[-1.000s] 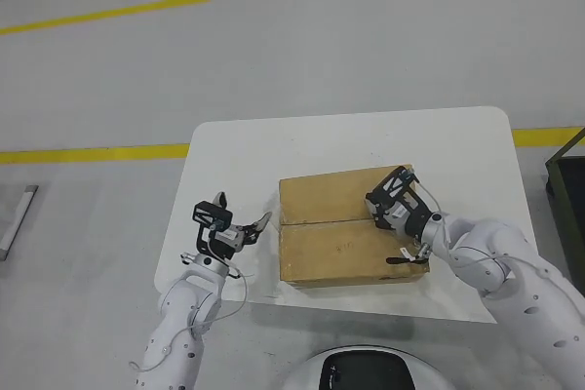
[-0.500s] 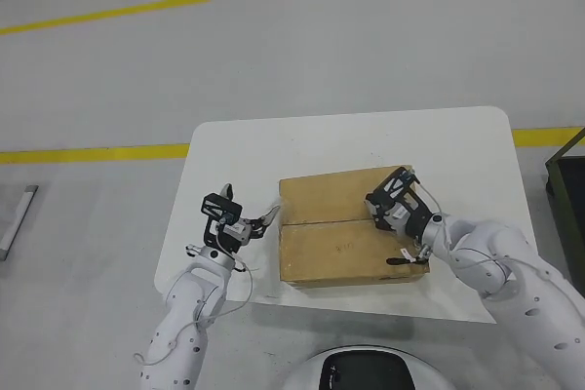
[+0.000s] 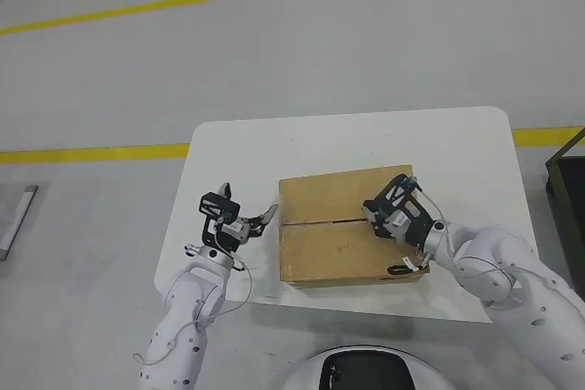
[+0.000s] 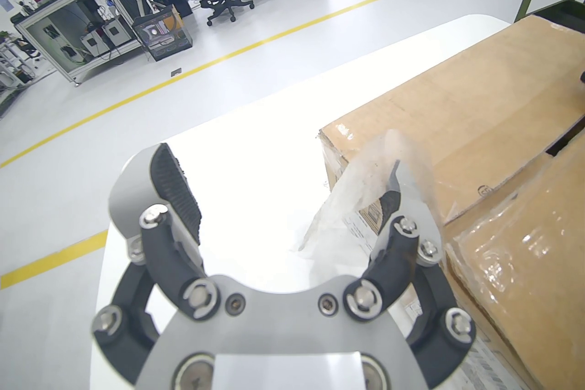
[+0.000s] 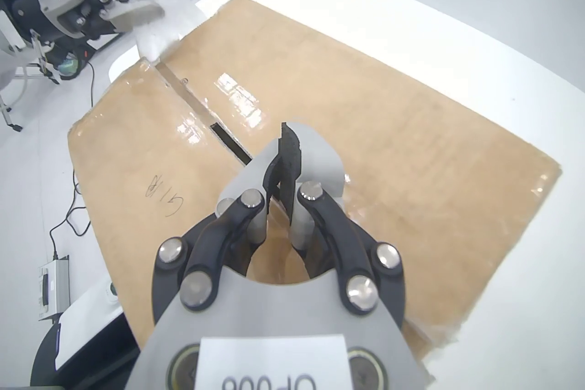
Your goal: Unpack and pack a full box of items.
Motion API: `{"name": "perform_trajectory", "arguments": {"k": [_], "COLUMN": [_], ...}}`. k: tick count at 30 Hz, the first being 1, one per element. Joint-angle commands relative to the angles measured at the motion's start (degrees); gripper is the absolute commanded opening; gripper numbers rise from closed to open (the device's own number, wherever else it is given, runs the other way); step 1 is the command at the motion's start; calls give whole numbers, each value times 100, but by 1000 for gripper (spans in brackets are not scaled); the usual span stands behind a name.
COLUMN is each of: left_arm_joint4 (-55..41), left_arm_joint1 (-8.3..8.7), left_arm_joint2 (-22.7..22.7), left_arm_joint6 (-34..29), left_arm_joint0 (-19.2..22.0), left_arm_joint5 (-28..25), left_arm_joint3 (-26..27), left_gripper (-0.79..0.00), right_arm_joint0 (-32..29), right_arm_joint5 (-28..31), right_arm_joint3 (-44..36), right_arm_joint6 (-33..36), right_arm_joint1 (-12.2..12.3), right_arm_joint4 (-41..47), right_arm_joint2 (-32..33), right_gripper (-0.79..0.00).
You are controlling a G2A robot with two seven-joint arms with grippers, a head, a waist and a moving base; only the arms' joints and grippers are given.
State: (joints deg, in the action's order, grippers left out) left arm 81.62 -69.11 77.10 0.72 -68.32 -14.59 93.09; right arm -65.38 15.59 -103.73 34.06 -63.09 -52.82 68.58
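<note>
Tape [image 4: 365, 186] seemingly clings to the wide-spread left claw [image 4: 278, 161]; right claw [image 5: 288, 136] closed over box [image 5: 374, 122].

The box [image 3: 346, 226] sits on the worktop [image 3: 448, 146], toward its near edge and a little right of middle (the top seam runs left to right). The left hand [image 3: 247, 201] hangs over bare worktop just beside the box's left end. A strip of tape [image 4: 361, 190] reaches from that end, at the seam, to the finger [image 4: 390, 200] nearer the box. The right hand [image 3: 378, 214] is above the box's right part, over the seam. A cart [image 3: 577, 190] stands on the floor right of the worktop. A bar [image 3: 16, 222] lies on the floor well to the left.
</note>
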Motion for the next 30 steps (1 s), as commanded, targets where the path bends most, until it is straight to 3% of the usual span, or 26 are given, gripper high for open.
{"name": "perform_trajectory", "arguments": {"k": [1,19,30], "left_arm_joint4": [-11,-153,-32], "left_arm_joint1": [0,-28,-96], "left_arm_joint2": [7,-170,-695], "left_arm_joint6": [4,54,-17], "left_arm_joint0": [0,133,433], "left_arm_joint5": [-14,-248,-480], "left_arm_joint3": [17,431,549], "left_gripper": [0,0,0], "right_arm_joint0": [20,144,-130], "right_arm_joint5": [-27,-312,-923], "right_arm_joint3": [35,204,-93], "right_arm_joint6": [-3,1,-300], "right_arm_joint1": [-8,-69,-29], "right_arm_joint4": [-29,125,574], "right_arm_joint2": [-30,-69,747], "right_gripper": [-785,-785,-785]}}
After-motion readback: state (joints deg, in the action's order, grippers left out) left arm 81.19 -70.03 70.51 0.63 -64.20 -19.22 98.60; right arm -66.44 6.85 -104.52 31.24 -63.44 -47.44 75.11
